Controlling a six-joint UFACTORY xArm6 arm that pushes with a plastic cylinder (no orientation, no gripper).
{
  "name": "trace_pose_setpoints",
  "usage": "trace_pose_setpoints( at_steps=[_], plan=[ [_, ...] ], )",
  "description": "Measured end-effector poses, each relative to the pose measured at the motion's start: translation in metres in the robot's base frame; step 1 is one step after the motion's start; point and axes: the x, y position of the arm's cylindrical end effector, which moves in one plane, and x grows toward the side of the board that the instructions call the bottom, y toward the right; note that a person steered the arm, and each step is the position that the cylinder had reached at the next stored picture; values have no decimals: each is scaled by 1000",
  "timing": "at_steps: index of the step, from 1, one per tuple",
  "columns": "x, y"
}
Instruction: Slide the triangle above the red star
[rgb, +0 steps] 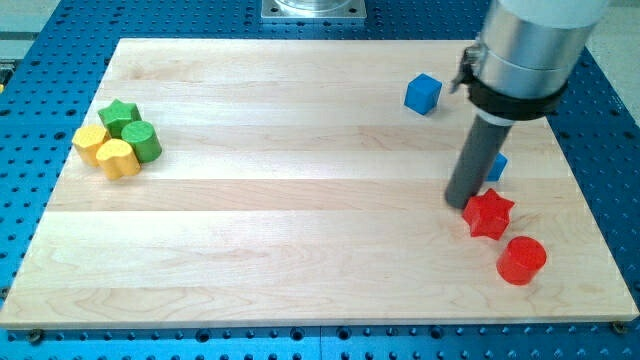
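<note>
A red star (489, 213) lies on the wooden board (300, 250) at the view's right. A blue block (497, 166), most likely the triangle, sits just above the star and is mostly hidden behind my rod. My tip (461, 203) rests on the board just left of the red star and below-left of the hidden blue block, close to both.
A blue cube (423, 93) sits toward the view's top right. A red cylinder (521, 260) lies below-right of the star. At the view's left are a green star (119, 114), a green cylinder (143, 142), a yellow hexagon (91, 143) and a yellow heart-like block (118, 158).
</note>
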Motion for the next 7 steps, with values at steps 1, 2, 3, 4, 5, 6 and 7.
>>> trace_pose_setpoints(
  at_steps=[1, 2, 3, 4, 5, 6, 7],
  plan=[
    [16, 24],
    [16, -1],
    [15, -75],
    [-14, -97],
    [-46, -68],
    [-63, -23],
    [-65, 15]
  ],
)
